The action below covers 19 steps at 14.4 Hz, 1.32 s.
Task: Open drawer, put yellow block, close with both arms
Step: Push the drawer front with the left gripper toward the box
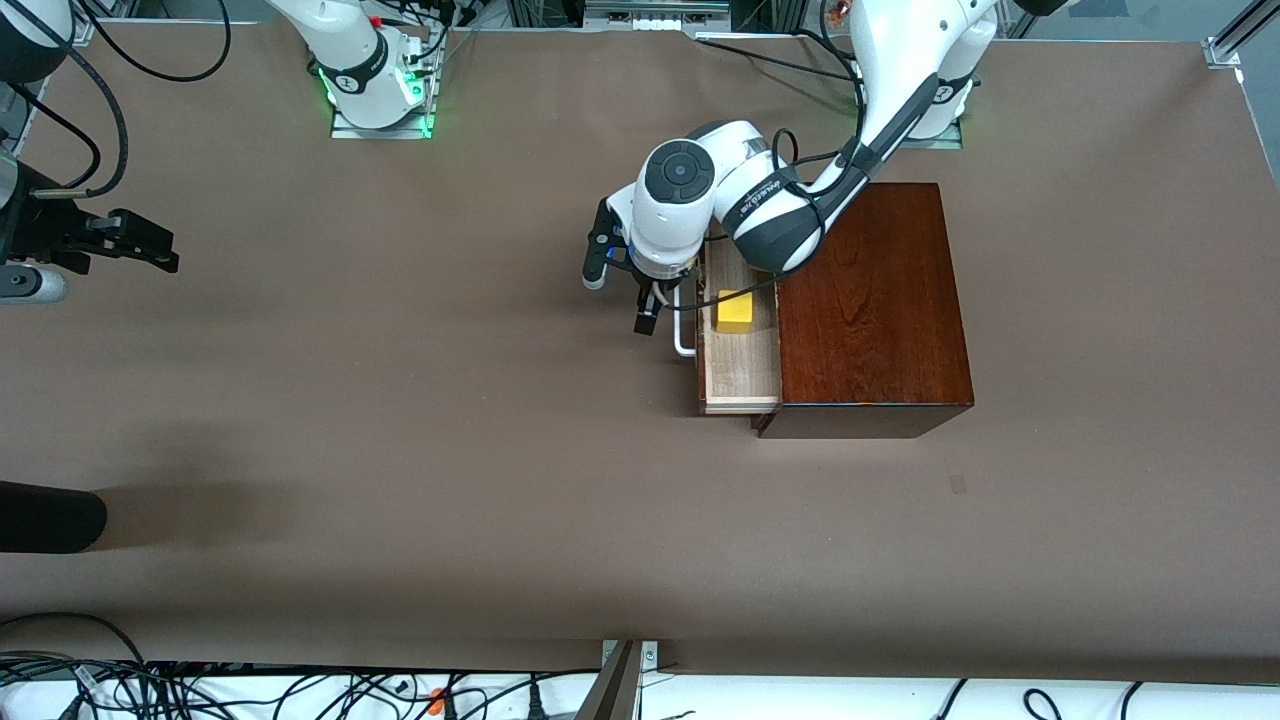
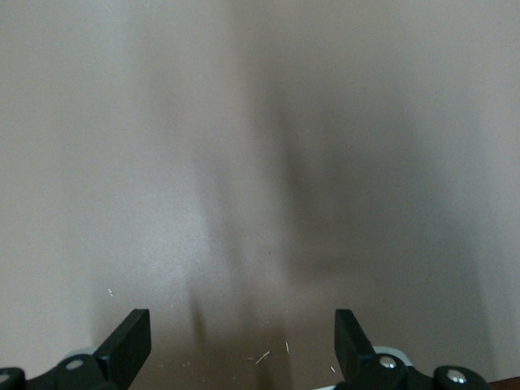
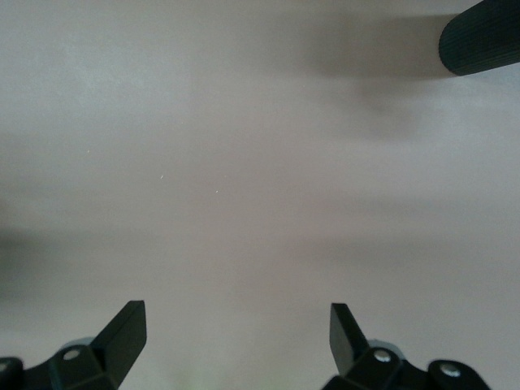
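Drawer [image 1: 742,365] open with the block [image 1: 735,311] inside; closing not yet done.
The left gripper [image 1: 648,316] hangs just beside the white handle [image 1: 684,330], jaws spread wide and empty. The right gripper [image 1: 140,243] waits over bare table [image 1: 400,450] toward the right arm's end, jaws likewise wide and empty. Risks, as judged: a push off the handle's centre may skew the drawer in the box [image 1: 872,300] and jam it; a hard shove may slide the unbraced box along the table.

A brown table [image 1: 400,450] with tangled cables [image 1: 200,690] along its near edge.
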Each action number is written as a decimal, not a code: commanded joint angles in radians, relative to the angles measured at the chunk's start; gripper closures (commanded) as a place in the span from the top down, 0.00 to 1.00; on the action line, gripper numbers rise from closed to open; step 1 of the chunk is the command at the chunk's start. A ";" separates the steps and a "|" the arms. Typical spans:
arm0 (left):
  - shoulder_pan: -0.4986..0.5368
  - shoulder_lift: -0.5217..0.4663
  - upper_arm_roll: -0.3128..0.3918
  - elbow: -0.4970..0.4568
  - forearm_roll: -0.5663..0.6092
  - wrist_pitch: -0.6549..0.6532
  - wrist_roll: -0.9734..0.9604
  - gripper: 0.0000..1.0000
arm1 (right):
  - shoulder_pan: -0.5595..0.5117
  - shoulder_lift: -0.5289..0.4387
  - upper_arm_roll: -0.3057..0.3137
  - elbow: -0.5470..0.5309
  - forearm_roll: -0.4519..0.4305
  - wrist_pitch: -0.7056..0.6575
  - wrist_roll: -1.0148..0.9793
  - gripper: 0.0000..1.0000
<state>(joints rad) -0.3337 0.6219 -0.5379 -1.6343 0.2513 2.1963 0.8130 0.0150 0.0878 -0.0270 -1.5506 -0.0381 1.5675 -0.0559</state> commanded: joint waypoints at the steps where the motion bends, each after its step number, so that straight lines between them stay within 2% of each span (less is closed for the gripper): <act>1: 0.001 -0.007 0.004 -0.021 0.031 -0.016 0.011 1.00 | -0.003 -0.005 -0.004 0.007 0.017 0.002 -0.005 1.00; 9: 0.054 -0.074 0.019 -0.002 0.048 -0.243 -0.014 1.00 | -0.004 -0.003 -0.004 0.009 0.017 0.002 -0.002 1.00; 14: 0.102 -0.088 0.021 -0.002 0.049 -0.285 -0.014 1.00 | -0.004 -0.003 -0.005 0.010 0.018 0.002 -0.002 1.00; 19: 0.104 -0.090 0.026 -0.006 0.060 -0.297 -0.015 1.00 | -0.004 -0.005 -0.013 0.014 0.018 0.002 -0.004 1.00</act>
<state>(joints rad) -0.2441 0.5605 -0.5205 -1.6261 0.2707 1.9359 0.8056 0.0149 0.0878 -0.0369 -1.5449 -0.0381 1.5689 -0.0556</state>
